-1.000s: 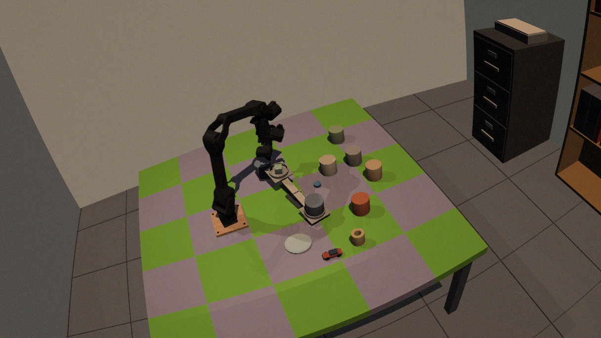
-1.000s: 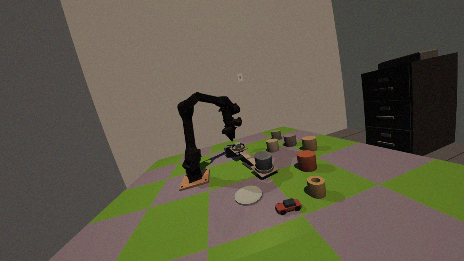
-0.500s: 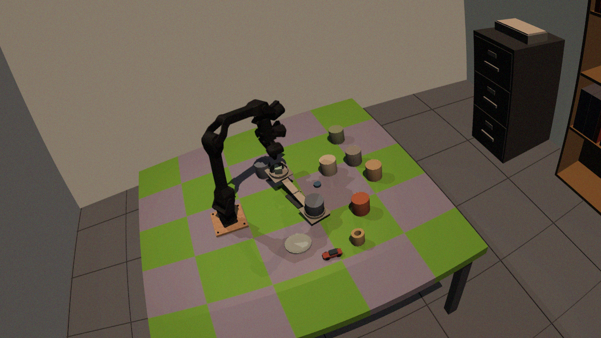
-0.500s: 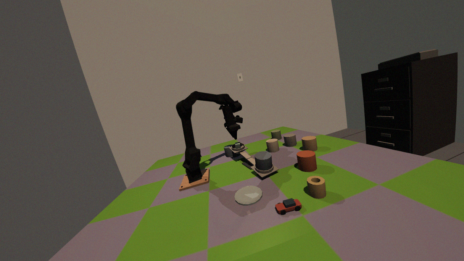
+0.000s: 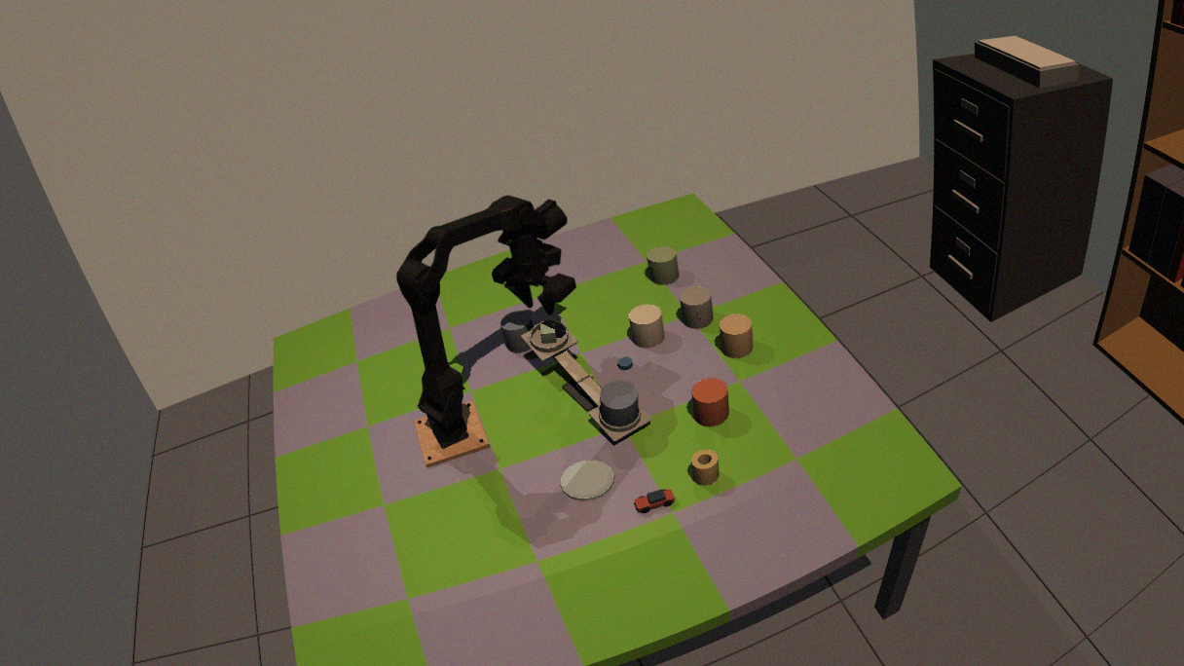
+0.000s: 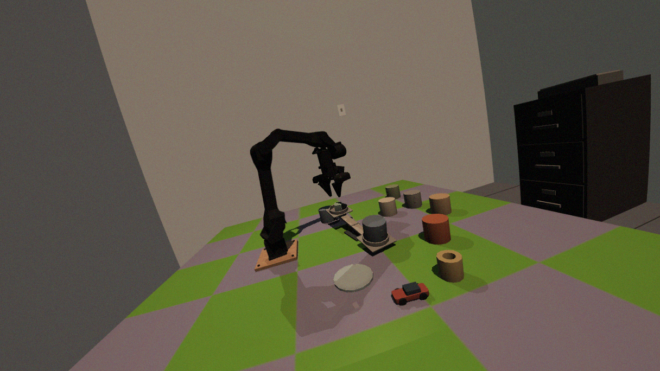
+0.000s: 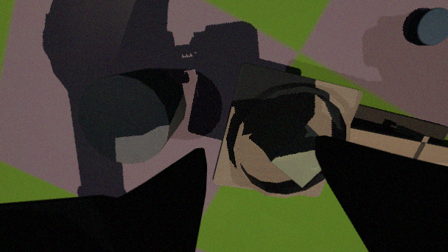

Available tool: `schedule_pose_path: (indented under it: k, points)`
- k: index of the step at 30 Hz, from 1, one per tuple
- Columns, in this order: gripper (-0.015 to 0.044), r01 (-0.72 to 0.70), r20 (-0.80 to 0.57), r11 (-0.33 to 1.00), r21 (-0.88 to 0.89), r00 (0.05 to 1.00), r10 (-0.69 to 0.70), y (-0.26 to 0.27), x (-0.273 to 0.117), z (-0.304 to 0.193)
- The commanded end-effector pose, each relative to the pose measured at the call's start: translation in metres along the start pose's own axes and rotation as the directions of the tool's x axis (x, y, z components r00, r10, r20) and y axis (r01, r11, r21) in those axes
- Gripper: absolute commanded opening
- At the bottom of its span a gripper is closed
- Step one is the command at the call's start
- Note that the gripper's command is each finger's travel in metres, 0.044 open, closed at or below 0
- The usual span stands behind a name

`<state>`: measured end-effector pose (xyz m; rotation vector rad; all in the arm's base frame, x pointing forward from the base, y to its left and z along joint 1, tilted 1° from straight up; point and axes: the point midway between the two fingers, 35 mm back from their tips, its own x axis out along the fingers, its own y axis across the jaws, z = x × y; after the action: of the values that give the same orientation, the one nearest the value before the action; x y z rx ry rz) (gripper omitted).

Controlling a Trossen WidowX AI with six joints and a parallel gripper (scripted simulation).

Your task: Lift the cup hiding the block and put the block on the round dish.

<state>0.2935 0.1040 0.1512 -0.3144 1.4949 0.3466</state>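
My gripper (image 5: 540, 307) (image 6: 335, 195) (image 7: 259, 151) is open and empty, pointing down above the far pan of the balance (image 5: 576, 374) (image 6: 353, 224). A pale green block (image 5: 547, 333) (image 6: 338, 206) (image 7: 298, 166) lies uncovered inside that pan's ring, partly in shadow; in the wrist view it is beside the right fingertip. One dark grey cup (image 5: 514, 333) (image 6: 325, 215) (image 7: 121, 107) stands on the table just beyond the far pan. The other grey cup (image 5: 619, 403) (image 6: 374, 229) stands on the near pan. The round dish (image 5: 586, 480) (image 6: 353, 277) is bare of objects.
A small blue disc (image 5: 625, 362) (image 7: 434, 26) lies beside the balance. A red cylinder (image 5: 710, 402) (image 6: 436, 229), a tan ring (image 5: 705, 468) (image 6: 450, 266) and a red toy car (image 5: 653, 499) (image 6: 410, 293) are on the right. Several other cylinders stand farther back.
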Motion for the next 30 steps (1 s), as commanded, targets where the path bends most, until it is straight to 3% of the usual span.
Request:
schedule_pose_path:
  k: [1, 17, 30]
  points:
    - [0.026, 0.008, -0.004, 0.991, -0.136, 1.0, -0.008, -0.006, -0.003, -0.004]
    - [0.026, -0.009, -0.043, 0.776, -0.631, 0.999, -0.023, -0.024, -0.007, -0.016]
    - [0.026, -0.01, -0.044, 0.761, -0.648, 0.999, -0.024, -0.025, 0.008, -0.017]
